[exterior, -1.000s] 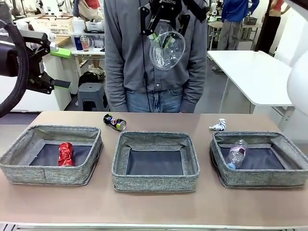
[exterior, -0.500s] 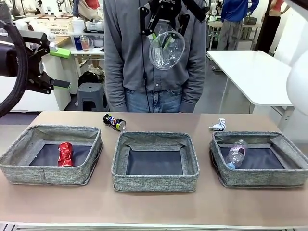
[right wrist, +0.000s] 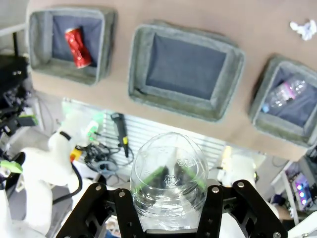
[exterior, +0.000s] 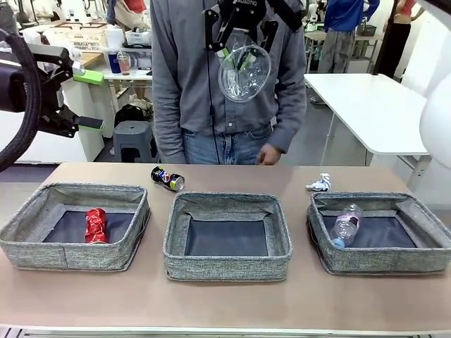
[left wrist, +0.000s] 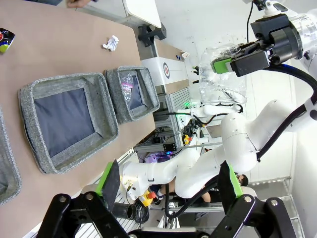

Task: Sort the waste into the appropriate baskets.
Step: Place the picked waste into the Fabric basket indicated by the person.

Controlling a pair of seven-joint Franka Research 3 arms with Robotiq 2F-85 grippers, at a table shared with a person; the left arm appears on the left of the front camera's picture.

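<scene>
High above the middle basket (exterior: 227,267), my right gripper (exterior: 243,51) is shut on a clear plastic cup (exterior: 244,70); the wrist view shows its green pads (right wrist: 153,176) pinching the cup (right wrist: 168,163). My left gripper (exterior: 90,100) hangs open and empty at the far left, its fingers (left wrist: 110,178) wide apart. A crushed red can (exterior: 95,225) lies in the left basket (exterior: 70,257) and a clear bottle (exterior: 345,225) in the right basket (exterior: 380,262). On the table behind the baskets lie a dark blue soda can (exterior: 168,178) and a crumpled wrapper (exterior: 319,184).
A person in a grey shirt stands at the far side, one hand (exterior: 268,153) hanging just past the table's far edge. A white table (exterior: 373,105) stands behind at the right. Bare table runs in front of the baskets (exterior: 225,303).
The person's hand has come up into view beside the far edge of the table. Both arms and the cup have stayed where they were.
</scene>
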